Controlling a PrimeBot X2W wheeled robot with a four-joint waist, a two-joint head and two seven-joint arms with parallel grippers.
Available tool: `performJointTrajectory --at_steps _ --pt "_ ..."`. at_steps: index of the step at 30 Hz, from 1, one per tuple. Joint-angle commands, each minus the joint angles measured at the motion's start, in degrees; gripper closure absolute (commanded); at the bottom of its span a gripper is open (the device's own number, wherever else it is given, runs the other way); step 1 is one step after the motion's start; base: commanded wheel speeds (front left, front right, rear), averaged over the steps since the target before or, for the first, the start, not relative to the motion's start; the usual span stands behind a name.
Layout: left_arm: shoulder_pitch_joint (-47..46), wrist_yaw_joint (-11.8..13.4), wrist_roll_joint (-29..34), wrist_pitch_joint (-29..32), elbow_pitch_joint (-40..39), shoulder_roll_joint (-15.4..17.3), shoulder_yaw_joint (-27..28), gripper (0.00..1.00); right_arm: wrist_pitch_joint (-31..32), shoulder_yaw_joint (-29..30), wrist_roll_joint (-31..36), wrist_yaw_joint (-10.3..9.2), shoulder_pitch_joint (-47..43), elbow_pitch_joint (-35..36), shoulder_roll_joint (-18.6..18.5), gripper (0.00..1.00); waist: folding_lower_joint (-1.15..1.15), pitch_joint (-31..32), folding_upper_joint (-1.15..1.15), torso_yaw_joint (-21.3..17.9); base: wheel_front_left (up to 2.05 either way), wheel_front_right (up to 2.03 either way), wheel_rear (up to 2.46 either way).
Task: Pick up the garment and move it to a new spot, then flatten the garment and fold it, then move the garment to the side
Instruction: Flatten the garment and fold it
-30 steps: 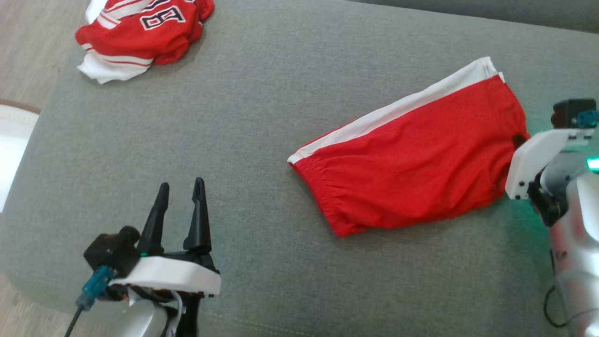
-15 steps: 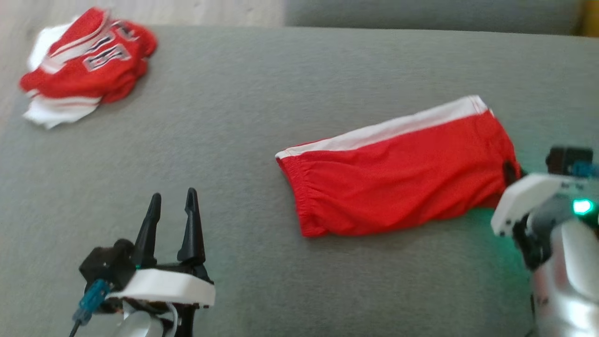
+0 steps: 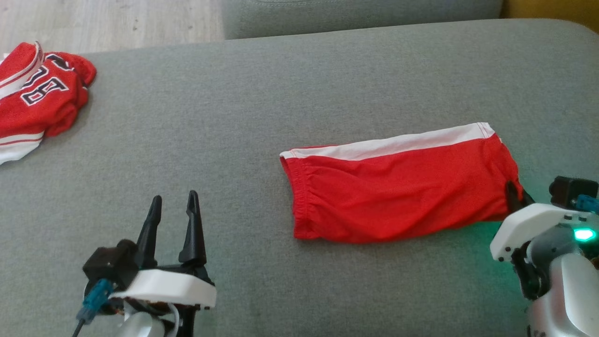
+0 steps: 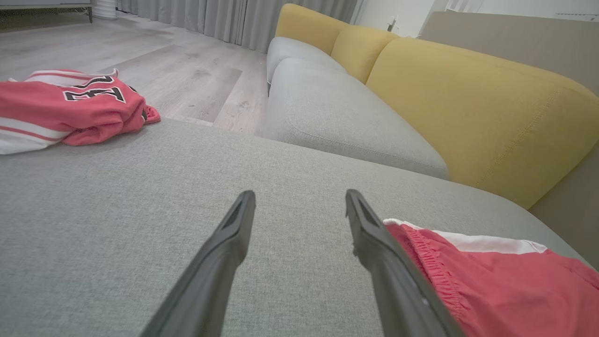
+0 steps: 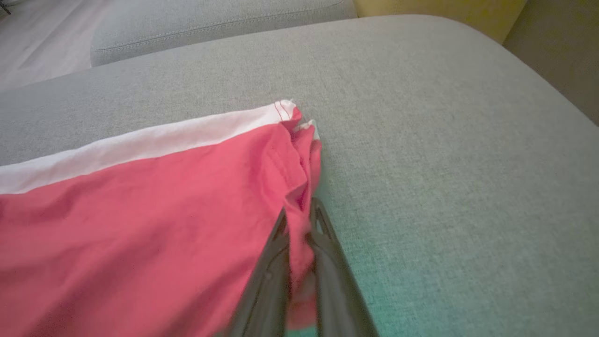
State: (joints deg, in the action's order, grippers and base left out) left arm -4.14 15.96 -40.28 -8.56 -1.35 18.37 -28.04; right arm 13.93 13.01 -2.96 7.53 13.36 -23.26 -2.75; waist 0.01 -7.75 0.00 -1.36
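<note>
Smooth red shorts [image 3: 398,192], white-striped, lie long axis left-right on the woven grey cushion [image 3: 281,89], gathered waistband toward the spread left claw [image 3: 174,196]; the right claw [image 5: 299,210] pinches their hem.

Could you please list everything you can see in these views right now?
shorts: one, red with white side stripe, flat on the cushion's right half
jersey: one, red and white, crumpled at the cushion's left edge
seat cushion: one, grey, under both garments
sofa backrest: one, yellow, beyond the cushion
floor: one, pale wood, beyond the cushion
left gripper: one, dark, open, left of the shorts
right gripper: one, dark, shut on the shorts' right end
</note>
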Motion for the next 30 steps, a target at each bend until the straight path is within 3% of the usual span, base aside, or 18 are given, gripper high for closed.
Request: performJointTrajectory --at_steps 1,8,16,23,30 --pt "-1.8 0.1 0.6 -0.1 -1.5 0.9 1.6 0.00 -1.0 -2.1 -0.4 -0.04 1.6 2.6 -0.2 1.00 -0.01 0.1 0.00 0.4 0.00 0.00 0.00" --pt "-1.9 0.2 0.4 -0.2 -0.9 0.6 1.3 0.00 -1.9 -8.1 -2.2 -0.04 4.0 5.0 -0.1 1.00 -0.01 1.0 0.00 2.5 0.00 0.00 0.00" --pt "-1.9 0.2 0.1 -0.5 -0.7 0.3 1.2 0.00 -1.8 -25.2 -8.6 -0.04 8.3 8.6 -0.1 1.00 -0.01 1.6 0.00 5.7 0.00 0.00 0.00" --pt "-2.0 0.2 -0.1 -0.9 -0.5 0.0 1.1 0.00 0.1 -39.1 -11.2 -0.04 8.1 7.5 -0.1 1.00 -0.01 1.3 0.00 7.9 0.00 0.00 0.00" --pt "-1.7 0.3 -0.4 -1.4 -0.3 0.0 1.4 0.00 1.2 -43.2 -9.7 -0.04 6.5 4.9 -0.1 1.00 -0.01 1.1 0.00 8.0 0.00 0.00 0.00"
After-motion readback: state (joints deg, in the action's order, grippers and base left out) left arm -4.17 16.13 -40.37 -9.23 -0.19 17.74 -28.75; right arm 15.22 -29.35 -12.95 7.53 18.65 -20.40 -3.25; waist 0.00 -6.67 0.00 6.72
